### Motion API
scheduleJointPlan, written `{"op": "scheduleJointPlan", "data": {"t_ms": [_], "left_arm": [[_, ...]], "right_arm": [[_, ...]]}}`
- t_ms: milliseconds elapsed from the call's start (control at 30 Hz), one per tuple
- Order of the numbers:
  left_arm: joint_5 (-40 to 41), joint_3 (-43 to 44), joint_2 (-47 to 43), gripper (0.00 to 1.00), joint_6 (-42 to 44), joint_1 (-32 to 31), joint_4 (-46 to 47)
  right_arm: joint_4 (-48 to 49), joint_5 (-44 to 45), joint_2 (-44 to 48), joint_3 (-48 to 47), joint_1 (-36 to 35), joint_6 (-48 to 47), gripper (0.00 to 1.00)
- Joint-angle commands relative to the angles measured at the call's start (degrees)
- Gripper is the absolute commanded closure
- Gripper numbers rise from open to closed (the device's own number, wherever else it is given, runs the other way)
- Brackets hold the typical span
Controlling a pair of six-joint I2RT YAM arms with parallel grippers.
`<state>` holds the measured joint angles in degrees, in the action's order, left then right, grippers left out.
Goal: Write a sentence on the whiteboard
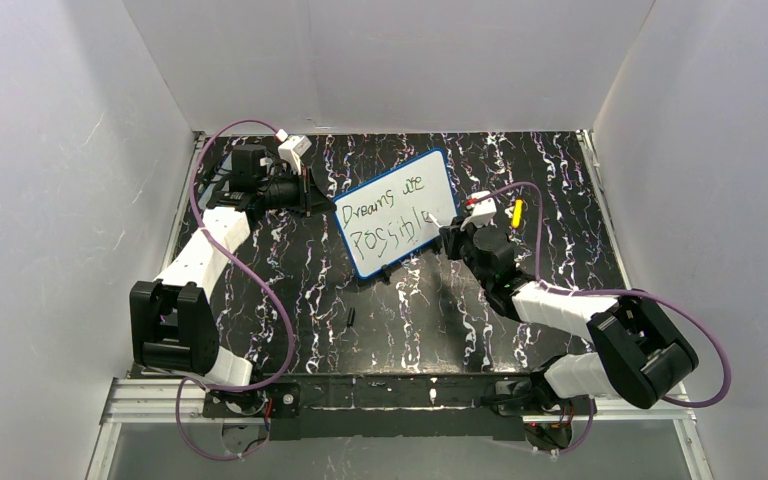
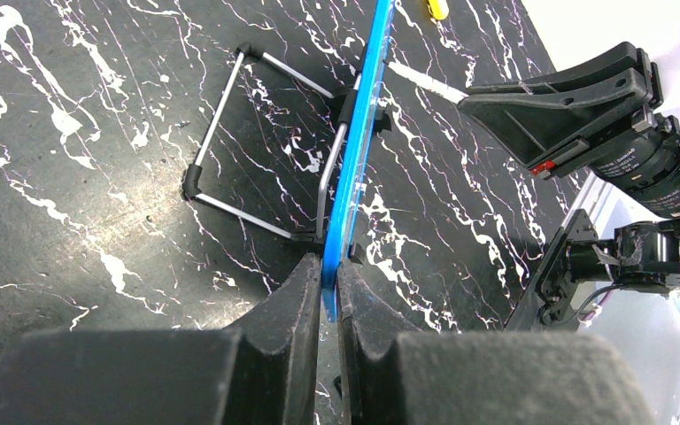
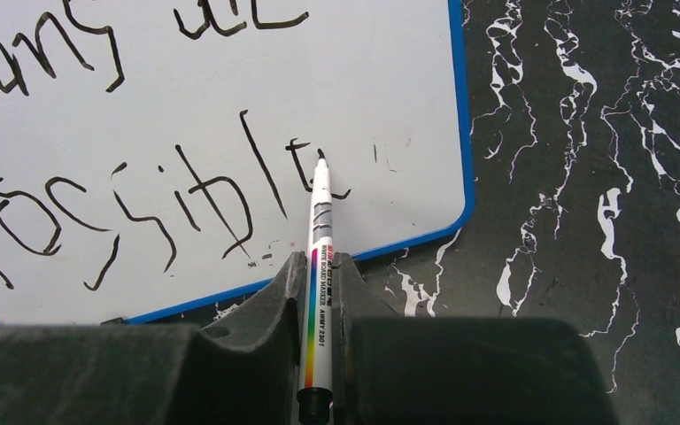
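One sentence (image 3: pixel 262 164) apparently touches marker (image 3: pixel 320 204) in right tool (image 3: pixel 319 261).

The whiteboard (image 1: pixel 396 212) stands on the table (image 1: pixel 430 320); the left gripper (image 2: pixel 329 270) pinches its left edge; the right gripper (image 3: pixel 320 261), at its right, holds a marker (image 3: pixel 320 199) on the sentence's (image 1: pixel 392 212) lower row. A small stick (image 1: pixel 350 320) lies before the board.

The whiteboard (image 1: pixel 435 197), white-faced with a blue rim and rounded corners, is standing tilted back on its wire stand (image 2: pixel 257 142), turned askew near the middle of the table (image 1: pixel 410 320). The sentence (image 3: pixel 217 190) is running across it in two slanted rows of thin dark handwriting, reading "Dreams are" above "Possibl" and a last letter that is showing only partly formed.
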<state>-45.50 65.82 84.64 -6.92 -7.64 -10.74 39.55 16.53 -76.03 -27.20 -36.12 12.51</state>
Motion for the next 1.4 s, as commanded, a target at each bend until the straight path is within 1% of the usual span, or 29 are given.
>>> {"op": "scheduleJointPlan", "data": {"t_ms": [0, 400, 600, 733, 1367], "left_arm": [[-2.0, -0.2, -2.8, 1.00, -0.5, -0.3, 0.0], [-2.1, -0.2, -2.9, 1.00, -0.5, -0.3, 0.0], [-2.0, -0.2, -2.9, 1.00, -0.5, -0.2, 0.0], [-2.1, -0.3, -3.0, 1.00, -0.5, -0.2, 0.0], [-2.0, -0.4, -2.8, 1.00, -0.2, -0.3, 0.0]], "right_arm": [[1.2, 0.5, -0.5, 1.3, 0.1, 0.8, 0.99], [1.3, 0.4, 0.2, 0.8, 0.1, 0.7, 0.99], [-1.0, 3.5, 4.1, 0.6, 0.2, -0.1, 0.99], [-1.8, 4.4, 4.7, 1.0, 1.1, -0.4, 0.99], [0.8, 1.5, 0.0, 0.6, 2.7, 0.4, 0.99]]}}
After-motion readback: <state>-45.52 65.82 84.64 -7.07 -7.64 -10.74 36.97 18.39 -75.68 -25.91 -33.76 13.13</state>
